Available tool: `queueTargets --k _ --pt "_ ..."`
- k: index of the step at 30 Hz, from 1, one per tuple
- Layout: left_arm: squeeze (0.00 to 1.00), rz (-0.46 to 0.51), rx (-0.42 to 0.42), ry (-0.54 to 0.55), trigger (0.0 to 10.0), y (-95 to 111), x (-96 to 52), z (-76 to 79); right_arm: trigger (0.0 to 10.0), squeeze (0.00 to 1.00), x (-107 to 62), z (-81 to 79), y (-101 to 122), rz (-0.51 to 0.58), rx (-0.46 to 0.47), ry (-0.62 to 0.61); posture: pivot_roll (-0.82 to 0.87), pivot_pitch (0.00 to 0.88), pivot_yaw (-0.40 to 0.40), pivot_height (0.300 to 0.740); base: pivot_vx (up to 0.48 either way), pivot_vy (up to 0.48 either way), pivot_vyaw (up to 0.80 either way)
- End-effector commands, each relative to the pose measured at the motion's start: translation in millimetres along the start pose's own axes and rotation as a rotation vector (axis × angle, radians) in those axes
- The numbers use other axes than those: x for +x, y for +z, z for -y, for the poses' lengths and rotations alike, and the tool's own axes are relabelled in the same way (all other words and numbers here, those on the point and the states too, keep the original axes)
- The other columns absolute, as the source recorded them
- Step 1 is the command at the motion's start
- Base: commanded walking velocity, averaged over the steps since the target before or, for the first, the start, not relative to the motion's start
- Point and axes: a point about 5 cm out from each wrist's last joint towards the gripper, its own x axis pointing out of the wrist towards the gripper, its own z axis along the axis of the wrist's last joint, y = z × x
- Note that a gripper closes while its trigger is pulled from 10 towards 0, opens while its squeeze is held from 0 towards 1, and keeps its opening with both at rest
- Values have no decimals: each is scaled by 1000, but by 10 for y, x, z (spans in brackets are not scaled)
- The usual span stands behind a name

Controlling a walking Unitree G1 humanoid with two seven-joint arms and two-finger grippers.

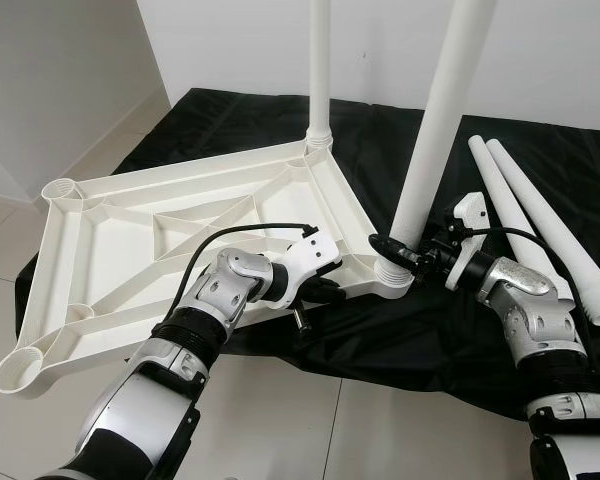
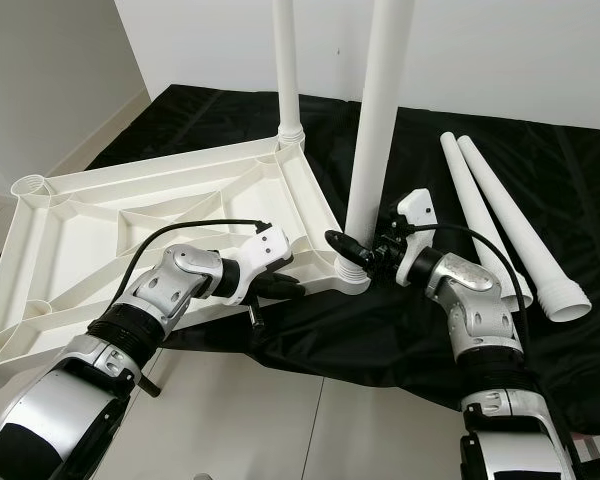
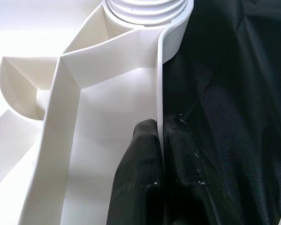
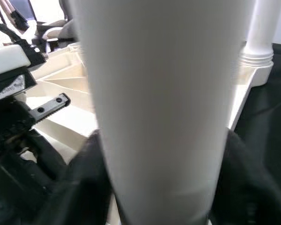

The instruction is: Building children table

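A white plastic table top (image 1: 120,250) lies upside down, partly on a black cloth (image 1: 380,150). One white leg (image 1: 318,70) stands in its far corner socket. A second white leg (image 1: 435,130) stands in the near right corner socket (image 1: 392,275). My right gripper (image 1: 395,250) is shut on this leg low down, its fingers (image 4: 84,173) on both sides of it. My left gripper (image 1: 325,290) is shut on the table top's near rim, with black fingers (image 3: 140,183) pinching the thin wall (image 3: 160,93).
Two loose white legs (image 1: 540,225) lie on the cloth at the right. Two bare sockets (image 1: 20,372) sit at the table top's left corners. White tiled floor (image 1: 310,420) lies in front, and white walls stand behind.
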Motion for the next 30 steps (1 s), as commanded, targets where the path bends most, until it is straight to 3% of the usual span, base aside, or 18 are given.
queueTargets --k 1,16,17,23,26,30 --pt "0 -65 -42 29 10000 -176 10 24 0 0 -12 18 18 15 14 8 -155 109 107 740 0 0 0" --pt "0 -65 -44 31 10000 -179 11 24 0 0 -30 -20 42 41 26 12 -159 110 103 740 0 0 0" --pt "0 -65 -45 31 10000 -180 12 25 10000 0 -16 -55 55 62 36 -7 -161 112 102 740 0 0 0" --pt "0 -64 -46 32 10000 -182 16 26 10000 0 9 -142 63 93 41 -48 -163 111 100 740 0 0 0" --pt "0 -62 -46 35 10000 -176 26 26 10000 0 36 -207 59 117 49 -157 -167 108 98 740 0 0 0" --pt "0 -62 -47 37 10000 -172 29 25 10000 0 47 -235 58 126 54 -198 -168 108 98 740 0 0 0"
